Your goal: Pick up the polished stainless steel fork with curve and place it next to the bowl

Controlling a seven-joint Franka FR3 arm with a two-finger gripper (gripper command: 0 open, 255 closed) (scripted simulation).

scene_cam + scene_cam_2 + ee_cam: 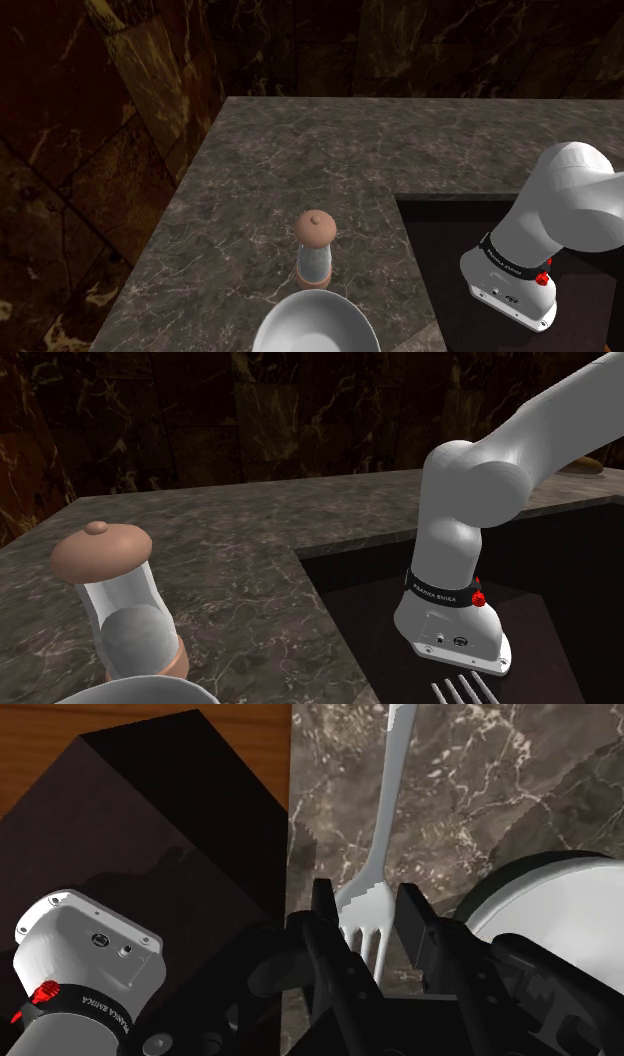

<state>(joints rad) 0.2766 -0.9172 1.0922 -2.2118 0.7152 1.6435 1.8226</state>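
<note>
Bowl (315, 325) sits at the counter's (300, 160) near edge in the shoulder view, a tan-capped grinder (315, 250) just behind it, so room beside it is tight. Tines of the fork (465, 692) poke up at the second exterior view's bottom, by the counter's inner edge along the dark recess (560, 572). From the wrist view my tool (370, 909) is clamped on the fork's head above the tines, the handle reaching over the counter beside the bowl. Held so far off its middle, I judge it could swing or slip and strike the bowl's rim when lowered.
</note>
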